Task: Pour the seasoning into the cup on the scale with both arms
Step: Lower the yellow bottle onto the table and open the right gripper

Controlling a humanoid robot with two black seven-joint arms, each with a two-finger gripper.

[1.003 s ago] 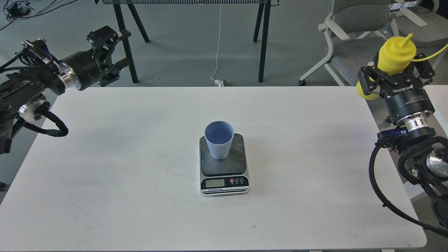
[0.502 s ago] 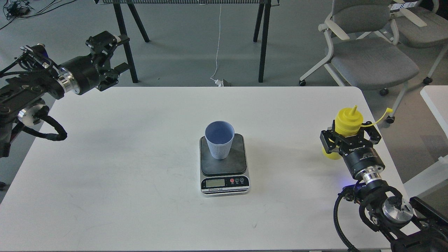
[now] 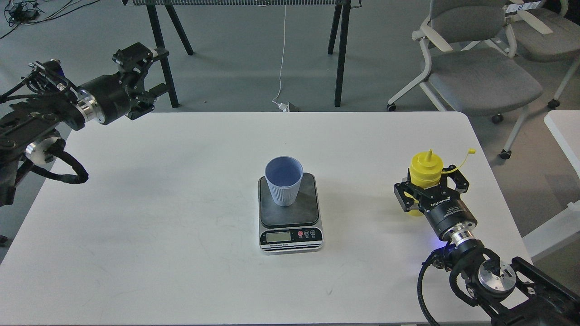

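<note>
The cup [image 3: 284, 180] stands upright on the dark plate of the scale [image 3: 290, 228], near the middle of the white desk [image 3: 181, 203]. The right end effector [image 3: 430, 190] pinches the seasoning [image 3: 425, 171] at the desk's right side, well apart from the scale (the bottle's nozzle points up, its cap hangs to the right). The left end effector [image 3: 136, 59] hovers beyond the desk's far left corner; its fingers are spread.

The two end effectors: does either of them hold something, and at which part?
The right end effector holds the yellow squeeze bottle around its body, below the nozzle cap. The left end effector holds nothing.
</note>
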